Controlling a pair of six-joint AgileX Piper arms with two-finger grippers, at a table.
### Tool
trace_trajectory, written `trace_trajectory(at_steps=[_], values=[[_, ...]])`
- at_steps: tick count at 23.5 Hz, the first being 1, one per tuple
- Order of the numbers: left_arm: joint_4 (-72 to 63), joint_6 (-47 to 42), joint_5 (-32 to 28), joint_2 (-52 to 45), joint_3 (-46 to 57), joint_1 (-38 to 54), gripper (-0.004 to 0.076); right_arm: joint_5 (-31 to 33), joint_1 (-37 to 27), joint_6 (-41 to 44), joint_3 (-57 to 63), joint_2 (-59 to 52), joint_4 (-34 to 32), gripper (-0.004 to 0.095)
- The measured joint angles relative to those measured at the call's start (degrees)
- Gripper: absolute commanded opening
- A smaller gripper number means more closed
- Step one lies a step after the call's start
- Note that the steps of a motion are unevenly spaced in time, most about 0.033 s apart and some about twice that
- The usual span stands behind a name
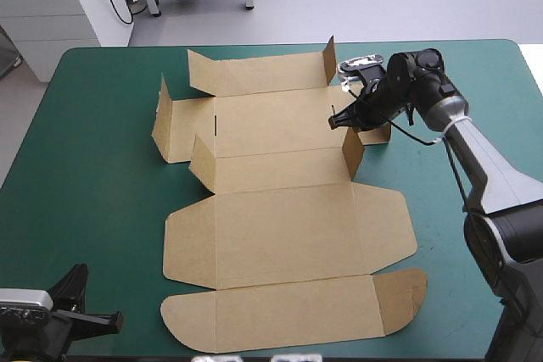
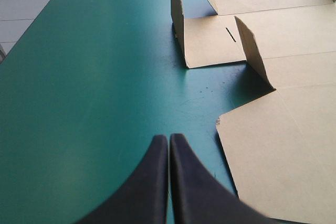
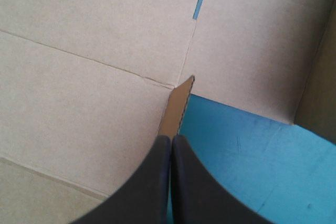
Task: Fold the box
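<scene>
1. The box [image 1: 288, 226] lay as a cut brown sheet on the teal-green cover [image 1: 102, 167]. Its near panels were flat and several flaps on its far half stood upright.
2. One raised flap [image 3: 177, 106] on the sheet's right side stood just below the tips of the right gripper [image 1: 338, 119]. The black fingers were shut on nothing (only a hairline showed between them in the right wrist view).
3. Under and ahead of that gripper lay flat brown panels with their creases. Beside it showed a patch of cover, bordered by another standing wall of board.
4. The left gripper [image 2: 168, 139] sat by the table's near left corner over bare cover, its fingers clenched into one point with nothing between them.
5. From that gripper the box lay ahead and off to the right, not touching it. A flat panel's corner was nearest, and two upright flaps stood farther ahead.
</scene>
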Motion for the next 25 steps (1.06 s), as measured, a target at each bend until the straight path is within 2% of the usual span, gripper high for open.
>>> trace_trajectory(at_steps=[2,5,6,9,12,18,20,25], values=[[0.0,0.0,0.0,0.0,0.0,0.0,-0.0008,0.99,0.0,-1.2,-2.02,0.98,0.22,0.0079],[0.0,0.0,0.0,0.0,0.0,0.0,-0.0008,3.33,0.0,-3.13,-3.93,1.27,0.4,0.0259],[0.0,0.0,0.0,0.0,0.0,0.0,-0.0008,4.12,0.0,-3.43,-4.43,1.27,0.4,0.0436],[0.0,0.0,0.0,0.0,0.0,0.0,-0.0008,7.02,0.0,-3.96,-6.54,1.27,0.46,0.0672],[0.0,0.0,0.0,0.0,0.0,0.0,-0.0008,7.92,0.0,-3.98,-6.68,1.33,0.41,0.0736],[0.0,0.0,0.0,0.0,0.0,0.0,-0.0008,8.05,0.0,-1.62,-6.75,5.97,0.17,0.0734],[0.0,0.0,0.0,0.0,0.0,0.0,-0.0008,8.05,0.0,-0.35,-6.75,8.58,0.66,0.0688],[0.0,0.0,0.0,0.0,0.0,0.0,-0.0008,7.99,0.05,0.02,-6.75,9.82,3.09,0.0113]])
